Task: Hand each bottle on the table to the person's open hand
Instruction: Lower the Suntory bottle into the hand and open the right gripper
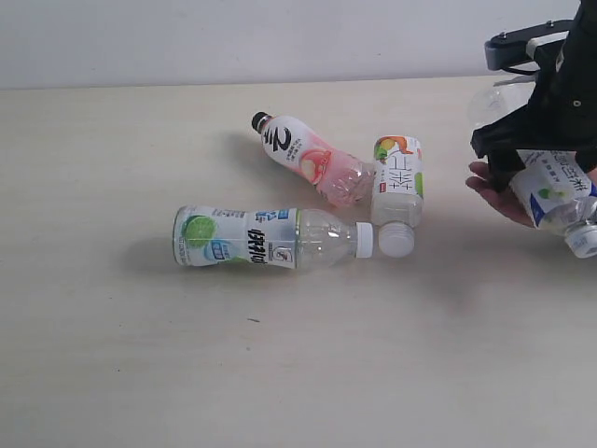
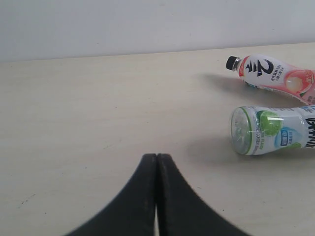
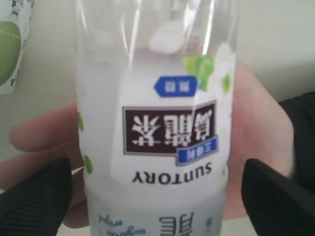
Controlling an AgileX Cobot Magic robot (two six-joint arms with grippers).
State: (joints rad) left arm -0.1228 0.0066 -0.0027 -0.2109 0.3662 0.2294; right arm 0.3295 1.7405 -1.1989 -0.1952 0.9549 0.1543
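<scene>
Three bottles lie on the table [image 1: 112,355]: a pink-white one with a black cap [image 1: 303,157], a lime-green one [image 1: 252,237] and an orange-green one [image 1: 398,182]. The leafy white-blue bottle [image 1: 557,191] rests in the person's open hand [image 1: 494,191] at the right edge. My right gripper [image 1: 522,140] straddles it from above. In the right wrist view this bottle [image 3: 157,123] lies on the palm [image 3: 39,135], and the black fingers [image 3: 34,201] stand apart from its sides, open. My left gripper [image 2: 156,157] is shut and empty, away from the pink bottle [image 2: 275,73] and the lime bottle [image 2: 270,130].
A pale wall [image 1: 233,37] runs behind the table's far edge. The pink and orange-green bottles touch near the middle, and the lime bottle's cap lies beside the orange-green bottle's cap [image 1: 396,241].
</scene>
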